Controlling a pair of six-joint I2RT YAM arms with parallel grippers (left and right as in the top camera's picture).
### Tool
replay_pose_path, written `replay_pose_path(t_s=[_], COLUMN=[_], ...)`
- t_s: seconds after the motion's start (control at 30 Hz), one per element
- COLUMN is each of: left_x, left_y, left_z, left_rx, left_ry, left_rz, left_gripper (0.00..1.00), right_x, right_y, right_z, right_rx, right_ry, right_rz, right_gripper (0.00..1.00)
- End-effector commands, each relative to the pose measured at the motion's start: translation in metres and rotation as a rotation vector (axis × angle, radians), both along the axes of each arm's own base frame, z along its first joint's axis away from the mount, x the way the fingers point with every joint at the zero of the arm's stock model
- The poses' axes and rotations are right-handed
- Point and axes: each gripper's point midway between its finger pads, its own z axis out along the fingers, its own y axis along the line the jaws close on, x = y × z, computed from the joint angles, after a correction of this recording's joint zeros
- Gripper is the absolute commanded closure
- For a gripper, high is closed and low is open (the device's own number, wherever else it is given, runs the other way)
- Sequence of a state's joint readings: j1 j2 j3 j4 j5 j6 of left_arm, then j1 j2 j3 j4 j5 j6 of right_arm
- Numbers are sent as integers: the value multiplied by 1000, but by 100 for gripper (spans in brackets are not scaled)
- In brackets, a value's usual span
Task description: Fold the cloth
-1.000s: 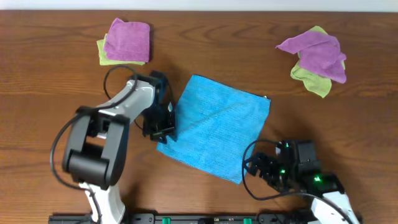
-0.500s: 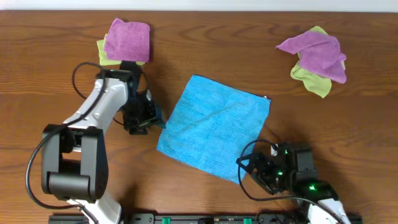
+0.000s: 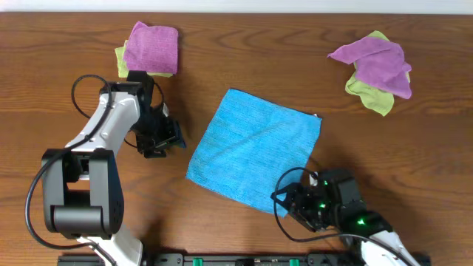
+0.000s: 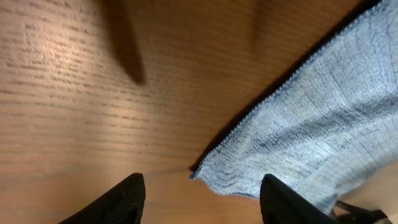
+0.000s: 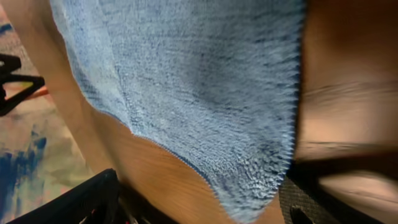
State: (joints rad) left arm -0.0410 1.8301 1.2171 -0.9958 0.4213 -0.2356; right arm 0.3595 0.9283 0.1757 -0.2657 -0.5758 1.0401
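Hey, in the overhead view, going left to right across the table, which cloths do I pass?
Folded purple-over-green stack → sky-blue cloth lying flat → crumpled purple-and-green pile.

left pincer: jaws apart | right pincer: jaws wide apart

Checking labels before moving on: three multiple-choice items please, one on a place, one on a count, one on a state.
1. Where is the left gripper? A on the blue cloth's middle; B beside its left edge, off it; C above its far corner.
2. How many purple-and-green piles are there? A one; B two; C four.
3. The blue cloth is: A spread flat; B folded in half; C lifted.
Key: 1 B: its fingers stand over bare table; 2 B: a folded stack far left, a crumpled pile far right; 3 A: one layer lies flat.
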Motion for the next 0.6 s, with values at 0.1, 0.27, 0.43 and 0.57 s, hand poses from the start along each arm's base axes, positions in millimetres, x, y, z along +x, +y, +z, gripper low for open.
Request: replay_pose_path(t_s=[0.1,0.27,0.43,0.57], left_x=[-6,-18,-25,-27], left_y=[3,2,-5,-14], left_z=[-8,-22,-33,-36], left_rx=[11,2,-48,-103], left_ry=[-6,15,10,6], left_rz=[-12,-11,-8,-1], left_gripper=[39,39,39,39], right_x=[-31,-27,-22,-16], right_y=[-25,-31,-38,-38], right_z=[-51,-59,-64,-63], right_rx=[-188,-234,-277,-277], right_ry=[158,155,145,122], right_rz=[-52,-69,-100,-117], right_gripper=[17,20,34,56])
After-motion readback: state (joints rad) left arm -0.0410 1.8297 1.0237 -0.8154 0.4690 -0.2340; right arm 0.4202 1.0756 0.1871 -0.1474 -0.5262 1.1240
